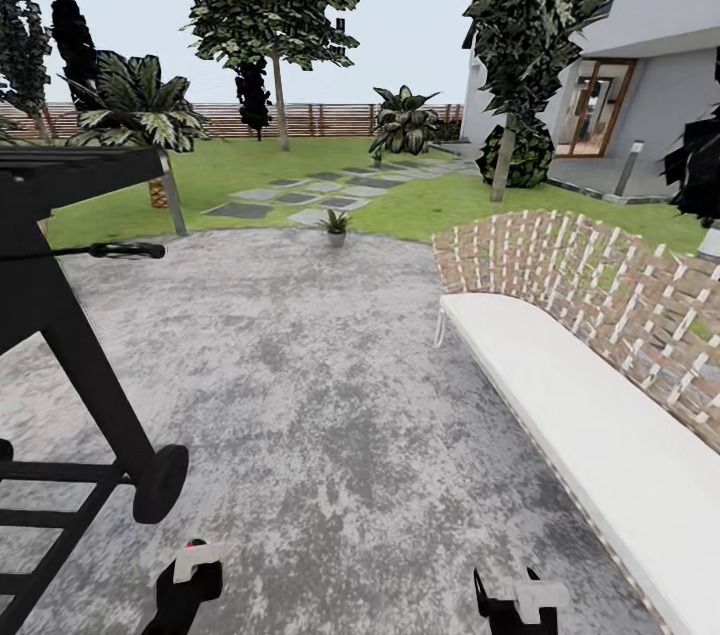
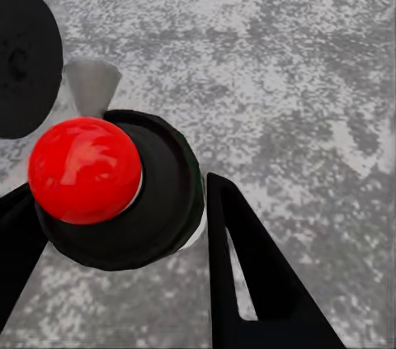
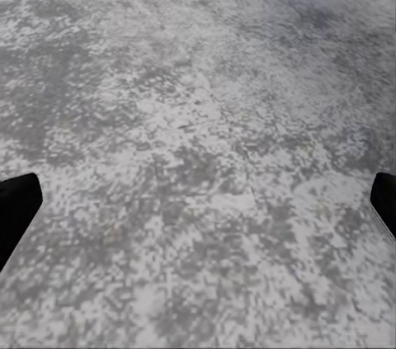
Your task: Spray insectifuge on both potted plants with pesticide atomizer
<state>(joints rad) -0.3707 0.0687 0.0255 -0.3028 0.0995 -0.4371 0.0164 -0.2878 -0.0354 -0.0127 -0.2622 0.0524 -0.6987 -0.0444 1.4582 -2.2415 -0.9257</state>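
While the head camera looks out over the round grey patio (image 1: 300, 385), a black wheeled grill cart (image 1: 60, 335) stands at the far left, around nine o'clock. Near it, at seven o'clock on the lower edge, is the left gripper (image 1: 190, 580). Its fingers (image 2: 247, 275) are clamped on the pesticide atomizer (image 2: 124, 188); in the left wrist view the red tip and the dark body of the bottle sit between the two black fingers, with one wheel of the cart just beyond.

Moving to the middle, one potted plant (image 1: 336, 226) stands at twelve o'clock, on the far edge of the patio where the green lawn (image 1: 250, 175) begins. Grey stepping stones (image 1: 300, 195) go on behind it toward the brown slatted fence (image 1: 300, 118), between palms and trees.

At five o'clock on the lower edge is the right gripper (image 1: 512, 605). In the right wrist view its dark fingertips (image 3: 15, 209) stand wide apart, with nothing between them but grey paving.

At three to four o'clock a woven bench (image 1: 600, 315) with a white cushion runs along the right side, and a grey house (image 1: 640, 55) rises behind it at about two o'clock.
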